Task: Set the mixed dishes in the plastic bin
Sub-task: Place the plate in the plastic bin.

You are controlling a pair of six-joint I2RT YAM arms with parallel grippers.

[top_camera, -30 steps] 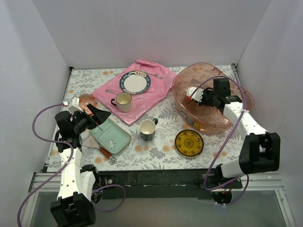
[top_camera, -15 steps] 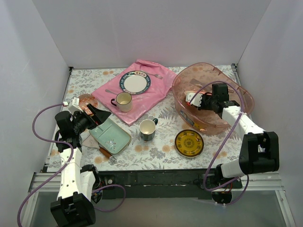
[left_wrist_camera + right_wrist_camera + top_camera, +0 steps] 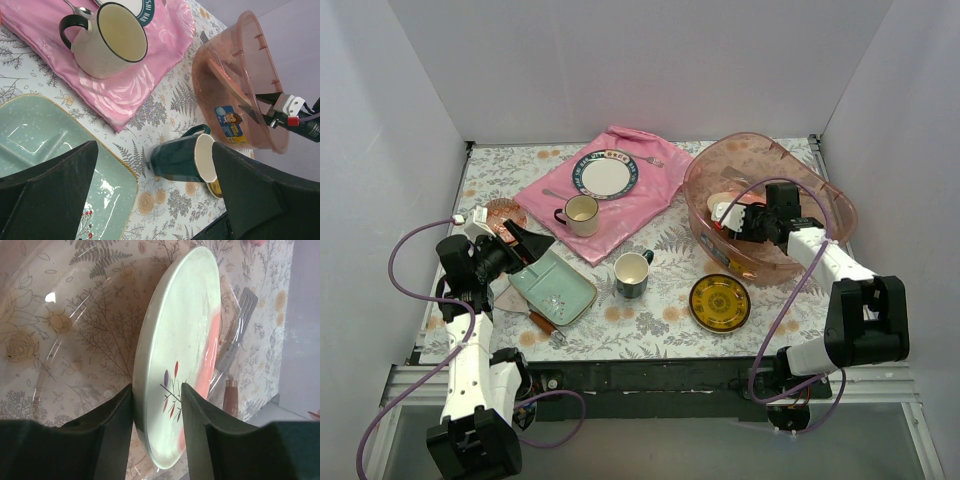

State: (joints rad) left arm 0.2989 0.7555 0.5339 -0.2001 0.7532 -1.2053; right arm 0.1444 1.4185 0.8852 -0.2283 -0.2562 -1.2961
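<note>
Inside the translucent pink plastic bin (image 3: 842, 208) my right gripper (image 3: 744, 222) (image 3: 157, 395) stands open, its fingers on either side of the rim of a pink-and-cream plate (image 3: 185, 330) that stands on edge against the bin's floor. My left gripper (image 3: 527, 246) (image 3: 155, 190) hangs open above the pale green tray (image 3: 556, 291) (image 3: 45, 145), holding nothing. A dark mug (image 3: 632, 273) (image 3: 182, 157) stands mid-table, with a yellow dark-rimmed plate (image 3: 720, 302) to its right. A cream mug (image 3: 580, 213) and a blue-rimmed plate (image 3: 605, 175) sit on the pink cloth (image 3: 640, 200).
A patterned bowl (image 3: 505, 213) lies at the far left by my left arm. A utensil with a reddish handle (image 3: 545, 325) lies at the tray's near corner. A metal spatula with a wooden handle (image 3: 235, 350) shows beyond the plate in the right wrist view.
My right gripper has sunk lower into the bin with the plate, and its jaws have spread apart. The left arm has not moved.
</note>
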